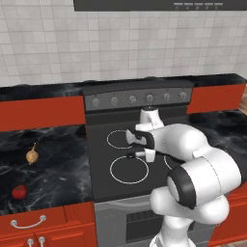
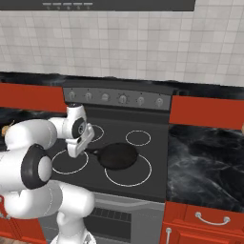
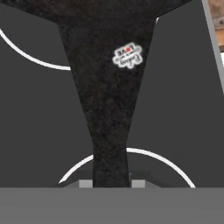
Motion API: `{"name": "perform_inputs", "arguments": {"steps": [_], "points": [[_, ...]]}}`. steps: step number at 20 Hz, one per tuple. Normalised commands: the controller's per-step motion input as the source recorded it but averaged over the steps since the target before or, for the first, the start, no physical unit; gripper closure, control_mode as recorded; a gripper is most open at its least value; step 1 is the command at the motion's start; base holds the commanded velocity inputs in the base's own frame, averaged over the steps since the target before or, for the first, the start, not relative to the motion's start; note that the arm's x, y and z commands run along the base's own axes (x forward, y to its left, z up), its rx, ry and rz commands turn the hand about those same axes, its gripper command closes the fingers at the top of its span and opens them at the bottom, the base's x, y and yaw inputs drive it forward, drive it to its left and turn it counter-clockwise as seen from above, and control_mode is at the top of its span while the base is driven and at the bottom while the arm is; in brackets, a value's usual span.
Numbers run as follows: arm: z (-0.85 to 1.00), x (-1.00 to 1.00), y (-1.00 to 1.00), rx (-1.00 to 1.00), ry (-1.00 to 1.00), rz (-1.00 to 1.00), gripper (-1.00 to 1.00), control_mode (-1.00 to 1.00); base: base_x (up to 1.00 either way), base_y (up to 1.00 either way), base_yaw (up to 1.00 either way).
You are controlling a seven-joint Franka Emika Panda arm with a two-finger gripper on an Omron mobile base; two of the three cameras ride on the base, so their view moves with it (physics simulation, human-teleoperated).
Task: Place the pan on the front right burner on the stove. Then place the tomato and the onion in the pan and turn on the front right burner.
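The black pan lies over the back-left part of the front right burner on the stove, its long handle pointing left. My gripper is shut on the end of that handle. In the hand view the handle runs up from between my fingertips, and the gripper is clamped around it. In the left base view my gripper is above the stove, and the arm hides the pan. The onion and the tomato rest on the dark counter left of the stove.
Knobs line the stove's grey back panel. The front left burner ring is bare. Dark marble counter lies right of the stove. A range hood hangs overhead against the tiled wall. Red drawers are below the left counter.
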Motion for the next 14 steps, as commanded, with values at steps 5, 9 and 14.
{"name": "perform_inputs", "arguments": {"steps": [5,9,14], "points": [[0.00,0.00,-0.37,0.08,0.00,0.00,1.00,-1.00,0.00,0.00,0.00],[-0.06,0.00,-0.14,0.09,0.00,0.00,1.00,-1.00,0.00,0.00,0.00],[-0.12,0.00,0.00,0.05,-0.01,0.00,1.00,-1.00,0.00,0.00,0.00]]}}
